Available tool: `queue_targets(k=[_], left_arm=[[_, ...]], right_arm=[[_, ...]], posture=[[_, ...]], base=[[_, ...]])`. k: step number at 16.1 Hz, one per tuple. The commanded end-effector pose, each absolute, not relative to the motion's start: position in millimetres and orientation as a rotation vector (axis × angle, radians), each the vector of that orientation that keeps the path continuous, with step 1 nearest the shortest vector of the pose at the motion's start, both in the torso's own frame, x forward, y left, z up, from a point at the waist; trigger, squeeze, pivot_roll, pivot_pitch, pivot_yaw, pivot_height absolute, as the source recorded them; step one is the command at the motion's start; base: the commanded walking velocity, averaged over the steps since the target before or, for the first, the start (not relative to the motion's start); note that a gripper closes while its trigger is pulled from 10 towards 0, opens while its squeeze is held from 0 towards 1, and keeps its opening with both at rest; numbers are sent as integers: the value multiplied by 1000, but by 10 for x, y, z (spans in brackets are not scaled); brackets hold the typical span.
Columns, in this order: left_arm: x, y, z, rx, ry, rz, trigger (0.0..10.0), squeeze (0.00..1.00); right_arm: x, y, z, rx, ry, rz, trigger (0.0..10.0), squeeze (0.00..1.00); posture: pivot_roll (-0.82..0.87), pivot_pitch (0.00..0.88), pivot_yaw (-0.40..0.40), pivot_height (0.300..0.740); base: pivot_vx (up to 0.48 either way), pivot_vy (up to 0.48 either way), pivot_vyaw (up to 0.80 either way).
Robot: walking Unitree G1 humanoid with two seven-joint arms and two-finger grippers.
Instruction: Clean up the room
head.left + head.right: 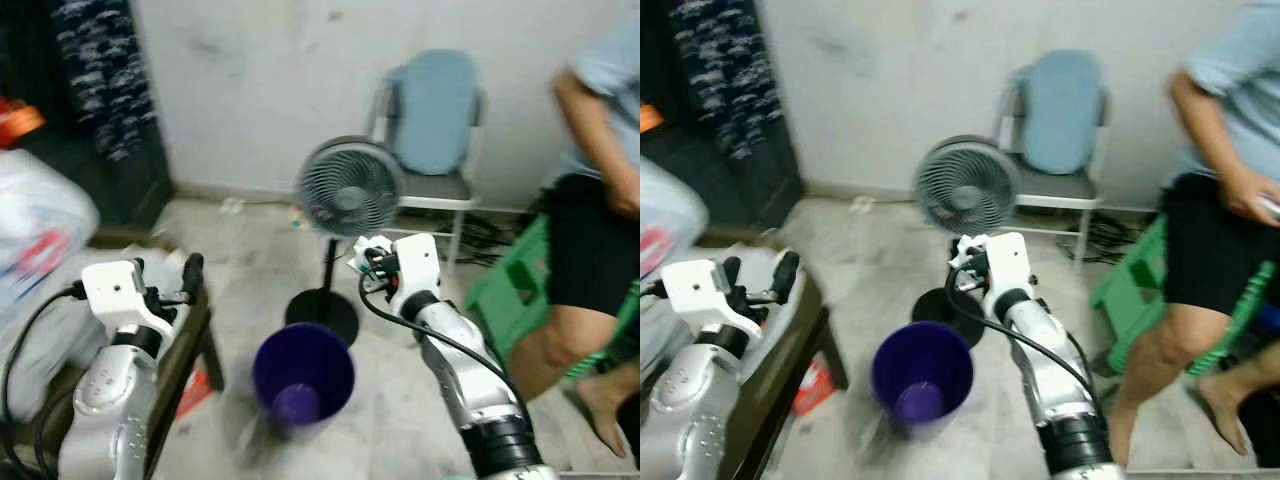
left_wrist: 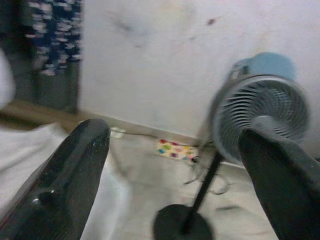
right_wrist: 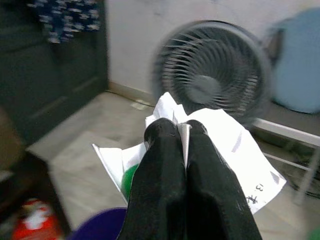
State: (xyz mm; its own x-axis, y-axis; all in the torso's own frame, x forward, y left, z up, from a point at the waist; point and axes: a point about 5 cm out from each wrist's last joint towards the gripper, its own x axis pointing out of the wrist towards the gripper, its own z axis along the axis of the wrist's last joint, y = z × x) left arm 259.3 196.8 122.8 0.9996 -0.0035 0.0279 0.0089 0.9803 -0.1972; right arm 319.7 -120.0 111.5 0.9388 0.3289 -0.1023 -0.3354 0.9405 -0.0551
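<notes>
The right gripper [image 3: 182, 137] is clenched on a crumpled white paper [image 3: 225, 137] — held at mid-frame in the head views, above and just right of the purple bin [image 1: 303, 375], which stands on the floor in the lower centre. Behind it a grey fan [image 1: 350, 187] stands before a blue chair [image 1: 432, 115]. The left gripper [image 1: 172, 283] — fingers spread apart, holding nothing — hovers at lower left over a dark table [image 1: 185, 350]. A person's leg [image 1: 565, 300] fills the right edge.

White paper [image 3: 225, 145] in right gripper [image 3: 182, 131], small dark handwritten marks near one edge, looks like "13" but too blurred to be sure, no other legible txt.
</notes>
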Motion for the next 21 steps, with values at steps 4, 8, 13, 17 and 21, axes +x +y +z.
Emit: queue_targets(k=[4, 8, 13, 17, 21], left_arm=[[2660, 1878, 1282, -209, -43, -61, 10000, 0], [2672, 1843, 1267, -216, -40, -65, 10000, 0], [2660, 1824, 1239, -216, -31, -41, 10000, 0], [2662, 1870, 1223, -200, -20, -22, 10000, 0], [2661, 1903, 1225, -168, -14, -16, 10000, 0]], right_arm=[[3234, -1250, 1162, -78, 81, 321, 10000, 0], [3210, -1243, 1157, -74, 82, 324, 10000, 0], [3208, -1219, 1146, -60, 86, 329, 10000, 0], [3203, -1141, 1155, -54, 78, 343, 10000, 0], [3245, -933, 1127, -30, 78, 376, 10000, 0]], posture=[[-64, 0, -49, 740], [-71, 0, -46, 740], [-66, 0, -47, 740], [-60, 0, -41, 740], [-46, 0, -28, 740]], base=[[415, 0, 0], [424, 0, 0], [217, 0, 0], [0, 0, 0], [0, 0, 0]])
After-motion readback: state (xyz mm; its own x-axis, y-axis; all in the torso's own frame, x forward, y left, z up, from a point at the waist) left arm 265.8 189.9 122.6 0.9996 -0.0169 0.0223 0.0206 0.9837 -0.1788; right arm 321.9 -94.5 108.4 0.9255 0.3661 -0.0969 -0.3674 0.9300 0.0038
